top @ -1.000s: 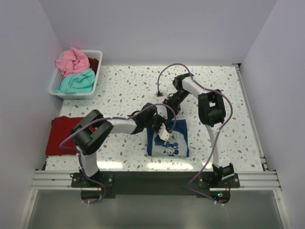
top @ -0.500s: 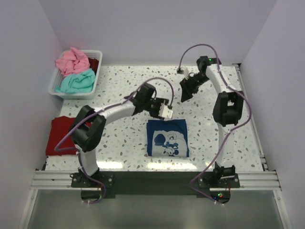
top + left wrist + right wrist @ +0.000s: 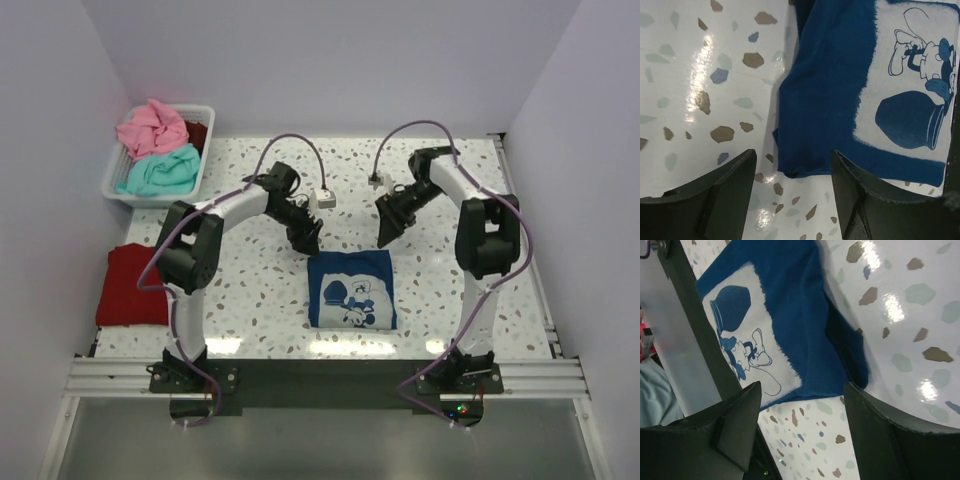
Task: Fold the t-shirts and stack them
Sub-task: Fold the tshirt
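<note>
The navy blue t-shirt lies folded into a rectangle on the table, its white-and-light-blue print facing up. It also shows in the left wrist view and the right wrist view. My left gripper is open and empty just beyond the shirt's far left corner. My right gripper is open and empty just beyond its far right corner. The dark red t-shirt lies folded at the table's left edge. The pink t-shirt and teal t-shirt sit crumpled in the basket.
A white plastic basket stands at the back left corner of the speckled table. White walls close in the left, back and right sides. Purple cables loop above both arms.
Both arms have left the folded navy shirt and swung back. The left gripper is now low and the right one higher, at the shirt's far corners. The shirt has not moved.
</note>
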You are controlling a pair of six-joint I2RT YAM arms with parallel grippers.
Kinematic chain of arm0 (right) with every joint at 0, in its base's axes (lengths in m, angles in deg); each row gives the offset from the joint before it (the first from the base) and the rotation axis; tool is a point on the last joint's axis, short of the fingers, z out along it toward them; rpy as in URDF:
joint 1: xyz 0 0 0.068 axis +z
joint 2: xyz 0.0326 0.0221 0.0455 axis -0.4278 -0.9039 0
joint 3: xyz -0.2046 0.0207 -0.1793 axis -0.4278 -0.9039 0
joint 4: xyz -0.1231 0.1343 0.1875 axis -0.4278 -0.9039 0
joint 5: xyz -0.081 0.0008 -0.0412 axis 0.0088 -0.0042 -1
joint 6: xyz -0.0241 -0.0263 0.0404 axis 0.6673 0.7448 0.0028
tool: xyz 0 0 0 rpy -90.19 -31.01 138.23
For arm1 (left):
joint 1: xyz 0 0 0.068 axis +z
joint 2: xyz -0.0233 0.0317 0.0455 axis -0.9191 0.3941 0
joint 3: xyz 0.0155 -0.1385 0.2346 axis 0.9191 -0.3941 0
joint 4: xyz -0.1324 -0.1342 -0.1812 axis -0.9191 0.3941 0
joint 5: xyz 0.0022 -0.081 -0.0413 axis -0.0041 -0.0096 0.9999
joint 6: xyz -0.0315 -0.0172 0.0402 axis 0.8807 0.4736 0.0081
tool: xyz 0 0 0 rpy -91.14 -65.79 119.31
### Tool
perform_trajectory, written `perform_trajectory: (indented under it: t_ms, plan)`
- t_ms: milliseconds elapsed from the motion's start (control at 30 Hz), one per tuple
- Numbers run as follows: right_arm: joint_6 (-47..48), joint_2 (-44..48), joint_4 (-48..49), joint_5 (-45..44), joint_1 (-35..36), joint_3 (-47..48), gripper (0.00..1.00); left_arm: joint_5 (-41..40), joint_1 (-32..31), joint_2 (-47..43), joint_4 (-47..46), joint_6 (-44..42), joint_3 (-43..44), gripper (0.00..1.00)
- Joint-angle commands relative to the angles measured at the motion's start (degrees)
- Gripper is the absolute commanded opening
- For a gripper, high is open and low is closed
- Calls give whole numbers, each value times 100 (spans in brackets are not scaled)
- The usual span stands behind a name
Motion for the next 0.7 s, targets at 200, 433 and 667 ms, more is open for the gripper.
perform_trajectory:
  t_ms: [200,433,667]
  plan:
    - [-95,207,472,-308,361,-618,69,-296,-34,337,-22,1004,-55,63]
    - [11,172,595,-589,458,-741,50,-482,-25,504,-260,1216,32,54]
    - [-200,207,1044,-1011,449,-706,42,-112,-25,609,-172,1216,208,47]
